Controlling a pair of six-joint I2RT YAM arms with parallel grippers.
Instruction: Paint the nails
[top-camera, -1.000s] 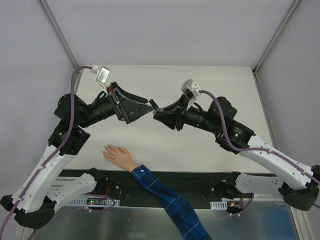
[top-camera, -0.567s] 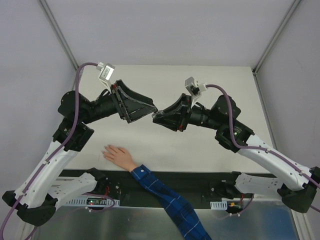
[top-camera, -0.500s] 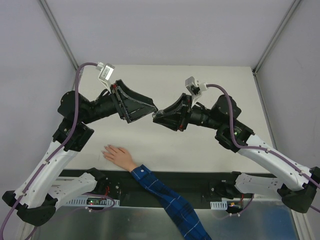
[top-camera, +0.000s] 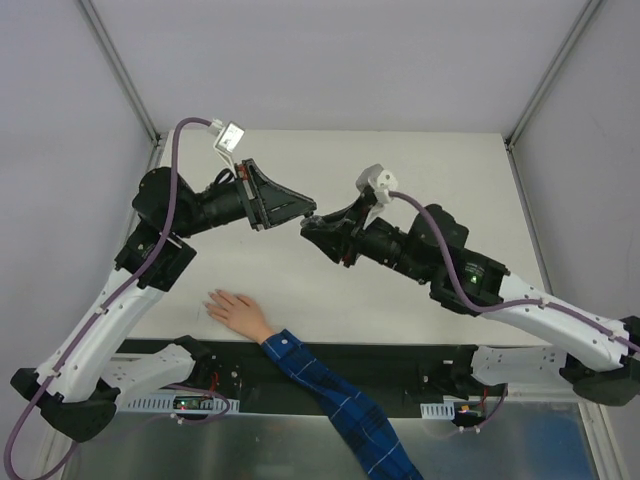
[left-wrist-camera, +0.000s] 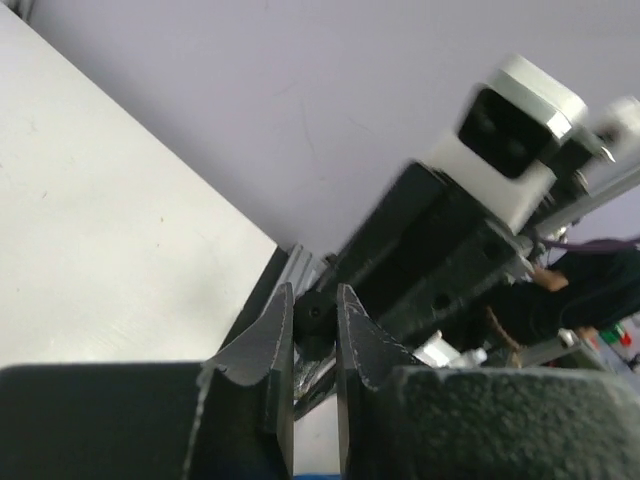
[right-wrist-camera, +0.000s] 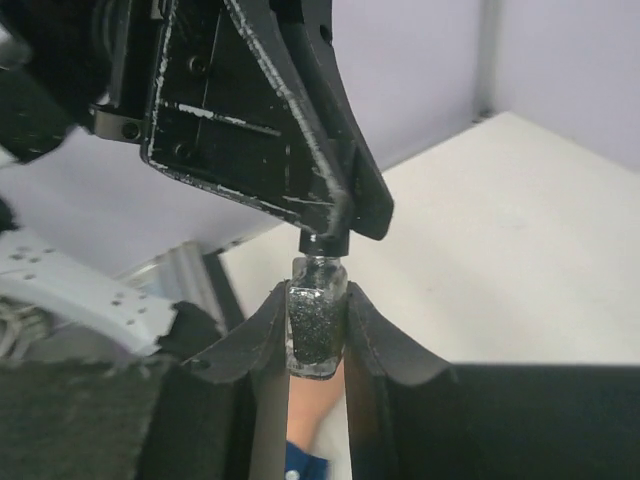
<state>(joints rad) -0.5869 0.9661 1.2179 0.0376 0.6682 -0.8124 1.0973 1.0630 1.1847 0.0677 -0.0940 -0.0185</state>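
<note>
A pale hand (top-camera: 234, 309) with spread fingers lies flat near the table's front edge, its arm in a blue plaid sleeve (top-camera: 340, 398). The nails are too small to make out. High above the table's middle the two grippers meet tip to tip. My right gripper (right-wrist-camera: 317, 300) is shut on a small glass bottle (right-wrist-camera: 317, 332) of dark glittery polish. My left gripper (left-wrist-camera: 314, 300) is shut on the bottle's black cap (left-wrist-camera: 313, 318), and the cap (right-wrist-camera: 325, 242) also shows under the left fingers (right-wrist-camera: 300, 130) in the right wrist view. The hand (right-wrist-camera: 314, 405) appears below the bottle.
A white tabletop (top-camera: 420, 170) sits between grey walls with metal corner posts. A black strip and metal rail (top-camera: 400, 375) run along the front edge by the arm bases. The right wrist's white camera housing (left-wrist-camera: 515, 115) faces the left gripper.
My left gripper, open a second ago, has closed on the bottle's cap. The left gripper has shifted slightly toward the right one. The hand has not moved.
</note>
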